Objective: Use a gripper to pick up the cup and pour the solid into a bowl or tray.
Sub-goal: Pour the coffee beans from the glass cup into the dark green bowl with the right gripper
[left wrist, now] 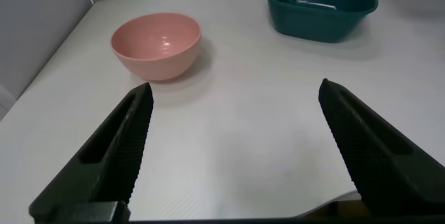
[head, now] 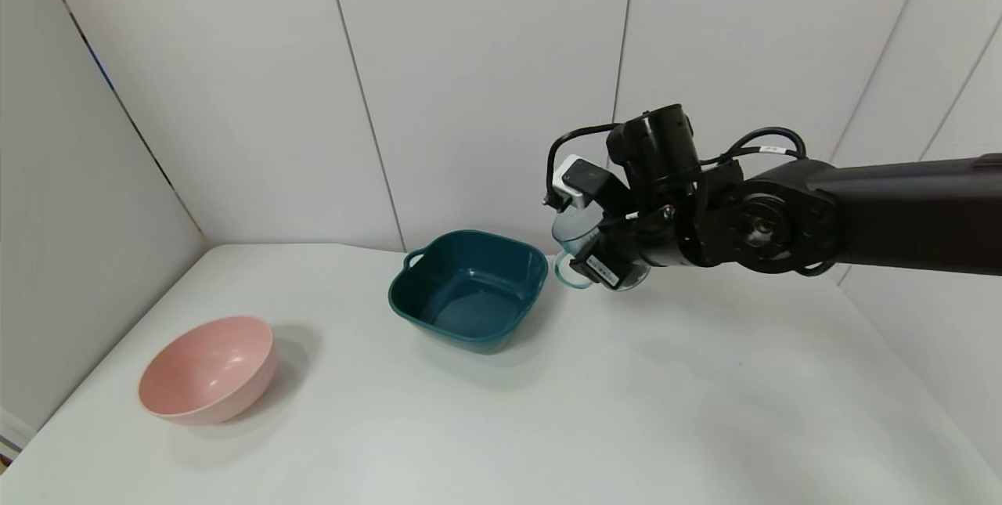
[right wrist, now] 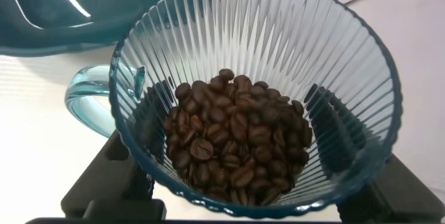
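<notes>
My right gripper (head: 599, 250) is shut on the clear light-blue ribbed cup (head: 575, 235) and holds it above the table, just right of the dark teal basin (head: 470, 290). In the right wrist view the cup (right wrist: 313, 57) fills the picture, with its loop handle (right wrist: 87, 99) to one side and a heap of dark brown beans (right wrist: 236, 140) in it. The basin's rim (right wrist: 69, 15) shows beyond the cup. The basin looks empty. My left gripper (left wrist: 233, 147) is open and empty, low over the table near its front edge.
A round pink bowl (head: 207, 368) stands at the table's left front; it also shows in the left wrist view (left wrist: 156, 43), with the teal basin (left wrist: 320, 5) farther back. White wall panels close the table's back and left sides.
</notes>
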`<action>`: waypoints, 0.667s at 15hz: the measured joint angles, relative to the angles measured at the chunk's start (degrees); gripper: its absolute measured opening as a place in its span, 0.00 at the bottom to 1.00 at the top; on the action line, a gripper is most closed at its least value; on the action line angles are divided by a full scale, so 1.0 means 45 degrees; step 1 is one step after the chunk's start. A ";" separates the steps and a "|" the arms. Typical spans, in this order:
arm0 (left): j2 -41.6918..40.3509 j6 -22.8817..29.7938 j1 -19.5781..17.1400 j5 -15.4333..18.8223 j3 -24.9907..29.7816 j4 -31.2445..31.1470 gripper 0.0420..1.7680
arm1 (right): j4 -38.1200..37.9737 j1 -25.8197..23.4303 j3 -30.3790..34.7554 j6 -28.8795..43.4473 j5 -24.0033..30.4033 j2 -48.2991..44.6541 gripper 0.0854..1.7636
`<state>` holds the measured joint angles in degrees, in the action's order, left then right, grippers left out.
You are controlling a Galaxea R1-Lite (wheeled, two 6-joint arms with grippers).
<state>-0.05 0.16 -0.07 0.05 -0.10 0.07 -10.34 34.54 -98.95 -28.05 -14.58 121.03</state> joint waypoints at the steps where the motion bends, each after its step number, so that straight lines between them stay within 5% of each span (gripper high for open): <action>1: 0.0000 0.0000 0.0000 0.0000 0.0000 0.0000 0.97 | -0.0539 0.0098 -0.0618 -0.0038 -0.0195 0.0265 0.77; 5: 0.0000 -0.0005 0.0005 0.0000 0.0000 0.0000 0.97 | -0.2181 0.0496 -0.2991 -0.0471 -0.1365 0.1390 0.77; 10: 0.0000 0.0000 0.0000 0.0005 0.0000 0.0000 0.97 | -0.2105 0.0973 -0.3370 -0.1146 -0.1615 0.2316 0.77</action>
<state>-0.05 0.16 -0.07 0.07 -0.10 0.07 -19.81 38.91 -114.12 -33.21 -21.85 131.45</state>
